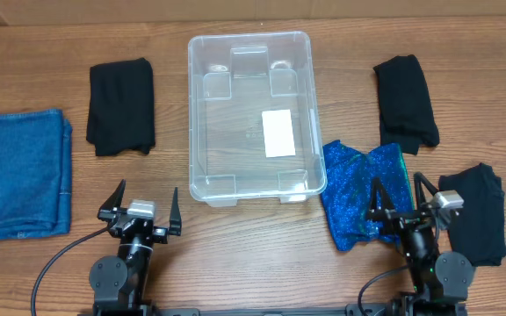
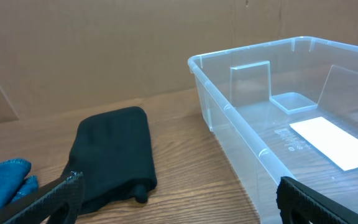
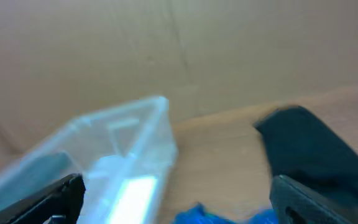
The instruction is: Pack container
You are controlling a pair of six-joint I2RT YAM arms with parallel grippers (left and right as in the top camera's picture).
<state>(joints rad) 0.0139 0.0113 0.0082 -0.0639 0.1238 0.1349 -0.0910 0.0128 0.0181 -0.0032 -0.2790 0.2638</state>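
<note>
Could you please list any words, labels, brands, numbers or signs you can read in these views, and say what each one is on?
No text can be read.
The small white rectangular label on the base of the clear plastic rectangular container looks blank.
Faint moulded marks beside it are too small to read.

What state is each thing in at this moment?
Container: upright, lidless, empty.
Denim: folded, unpacked.
Left black cloth: folded, unpacked.
Upper right black cloth: folded, unpacked.
Sparkly blue cloth: rumpled, unpacked.
Lower right black cloth: folded, unpacked.
Left gripper: open, empty.
Right gripper: open, empty.
</note>
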